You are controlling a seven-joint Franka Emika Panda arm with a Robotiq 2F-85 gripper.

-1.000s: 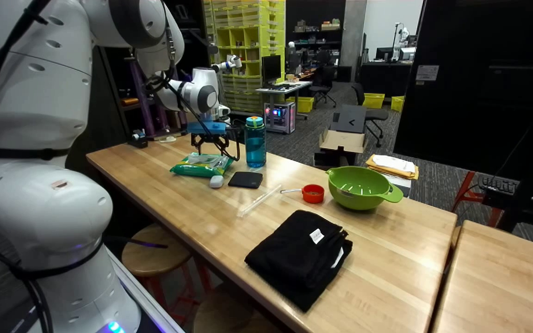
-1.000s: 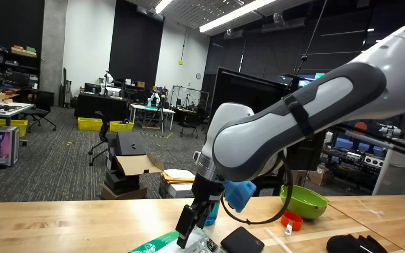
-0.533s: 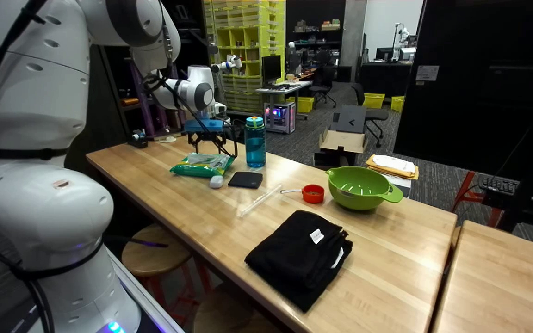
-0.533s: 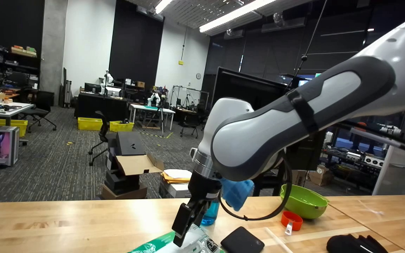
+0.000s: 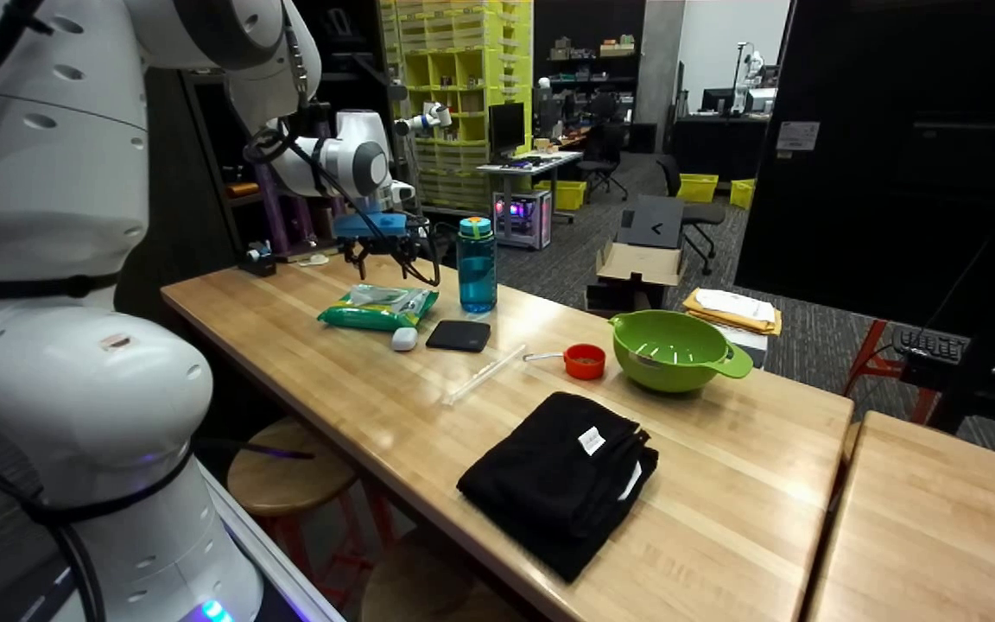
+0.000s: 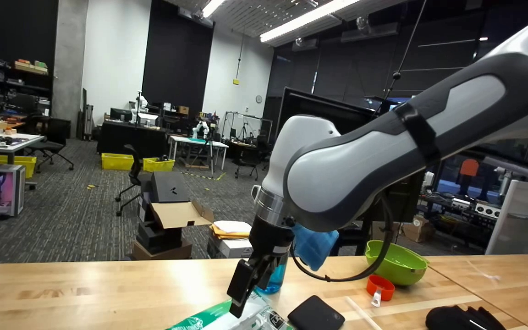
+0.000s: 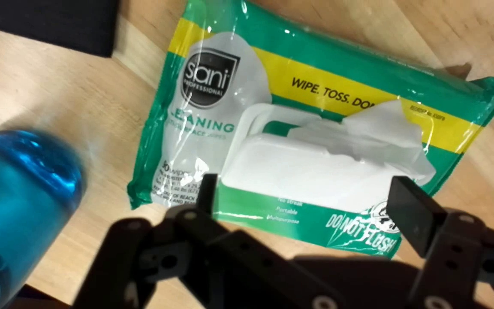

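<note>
A light wooden bench [image 5: 722, 484] runs through the room, with a second bench [image 5: 938, 518] just past its end, well away from the blue bottle [image 5: 477, 272], and a round stool [image 5: 290, 471] by the edge opposite the bottle. Past the bottle I see dark carpet [image 6: 85, 220], yellow racks [image 5: 454, 104], yellow bins [image 6: 117, 161] and a white wall [image 6: 117, 68]. The bottle itself stands upright with its cap on; I can't judge how full it is. Near it, but not touching, lies the green pack [image 5: 377, 311], a crumpled white sheet [image 7: 380, 122] sticking up by its white lid [image 7: 311, 171]. The hand [image 7: 309, 201] is released, fingers spread wide, hanging above the pack close by the bottle. Just beside the bottle a black case [image 5: 459, 335] lies flat, and a little farther from it sits a white case [image 5: 404, 339]; what either holds I can't tell. Well apart from the bottle stands a green bowl [image 5: 668, 373], streaks of light glinting on its inner wall. A red cup [image 5: 584, 371], somewhat nearer the bottle, looks brownish inside, though its contents are too small to make out. Beyond the bottle, off the bench, an open carton [image 5: 640, 262] rests on a stack of boxes [image 6: 163, 251], and what lies in it I can't tell.
</note>
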